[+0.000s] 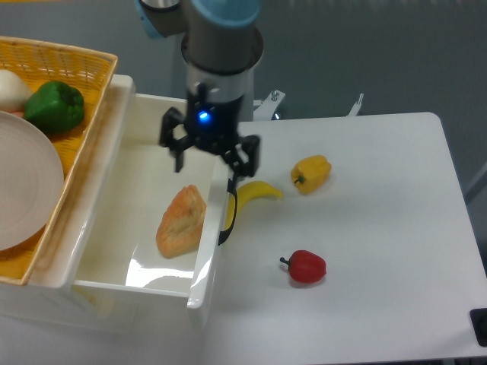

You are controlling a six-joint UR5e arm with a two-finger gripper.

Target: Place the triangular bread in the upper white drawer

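Camera view, from the near edge: a red pepper (306,267) lies on the white table (365,228), and the triangular bread (182,222) rests on the floor of the upper white drawer (99,220), close against its right wall by the black handle (230,213). Farther back, a banana (257,191) and a yellow pepper (311,173) sit well apart from the red one. Above the drawer's right wall hangs the gripper (211,156), fingers spread and apparently empty; at the left, a yellow wicker basket (76,68) holds a green pepper (54,106).
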